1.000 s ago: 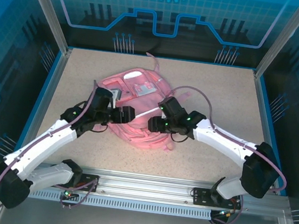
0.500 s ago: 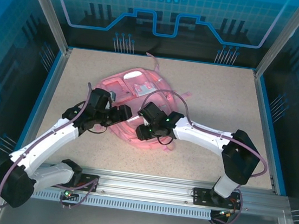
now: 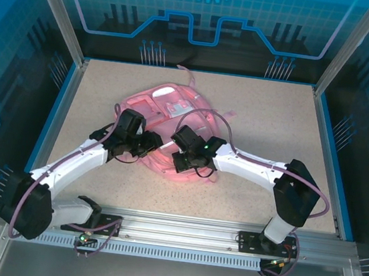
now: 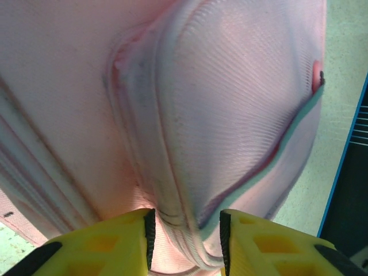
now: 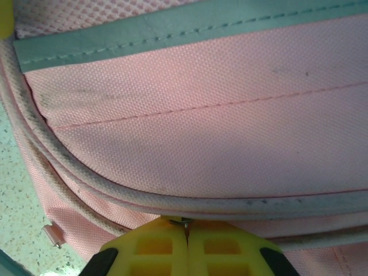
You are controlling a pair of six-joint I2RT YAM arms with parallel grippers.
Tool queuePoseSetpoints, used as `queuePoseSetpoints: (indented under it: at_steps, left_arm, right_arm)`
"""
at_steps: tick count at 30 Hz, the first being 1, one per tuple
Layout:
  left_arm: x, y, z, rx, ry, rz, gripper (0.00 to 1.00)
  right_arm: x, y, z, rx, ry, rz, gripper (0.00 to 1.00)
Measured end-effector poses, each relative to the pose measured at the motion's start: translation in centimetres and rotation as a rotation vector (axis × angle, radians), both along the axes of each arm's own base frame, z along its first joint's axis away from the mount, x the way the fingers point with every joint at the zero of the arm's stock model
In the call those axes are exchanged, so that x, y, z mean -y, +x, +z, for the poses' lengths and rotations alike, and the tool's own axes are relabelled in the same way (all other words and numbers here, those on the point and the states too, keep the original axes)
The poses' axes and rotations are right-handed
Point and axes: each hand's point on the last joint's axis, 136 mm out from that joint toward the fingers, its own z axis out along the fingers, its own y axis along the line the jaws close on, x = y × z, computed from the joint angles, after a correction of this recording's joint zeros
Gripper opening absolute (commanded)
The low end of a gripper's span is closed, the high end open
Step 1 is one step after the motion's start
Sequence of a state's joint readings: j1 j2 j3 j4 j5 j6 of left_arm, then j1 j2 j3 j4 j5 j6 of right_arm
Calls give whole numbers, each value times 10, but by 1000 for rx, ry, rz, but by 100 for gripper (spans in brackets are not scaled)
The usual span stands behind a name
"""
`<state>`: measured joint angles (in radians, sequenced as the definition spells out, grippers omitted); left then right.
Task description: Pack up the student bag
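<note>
The student bag (image 3: 174, 113) lies flat at mid-table, a little toward the far side.

Right gripper (image 5: 185, 225) has its fingers pressed together on a small metal tab (image 5: 184, 221) at the bag's zip line. Left gripper (image 4: 187, 221) straddles a piped seam, fingers part-closed. Whether they bite yet cannot be told.

Recommendation: hold the seam firm with the left and draw the tab along the curve of the zip, not across it, keeping the pull low.

Clearance: bare table (image 3: 274, 122) lies to the right and far side. The blue rim (image 3: 323, 148) is well apart. The two grippers sit near each other, so mind a clash.
</note>
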<state>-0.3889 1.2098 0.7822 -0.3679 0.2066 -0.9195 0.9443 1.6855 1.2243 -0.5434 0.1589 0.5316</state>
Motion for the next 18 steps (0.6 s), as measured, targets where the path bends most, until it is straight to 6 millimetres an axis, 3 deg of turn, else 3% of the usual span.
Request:
queuePoseSetpoints:
  at_steps: [6, 12, 18]
  left_arm:
    - [-6, 4, -6, -18, 11, 24, 13]
    - [-8, 3, -11, -28, 27, 19, 8]
    - [-11, 3, -13, -25, 41, 9, 8]
  right_arm:
    - [8, 4, 7, 24, -4, -37, 3]
    - [36, 23, 4, 27, -29, -121, 2]
    - [86, 63, 0, 22, -72, -236, 0]
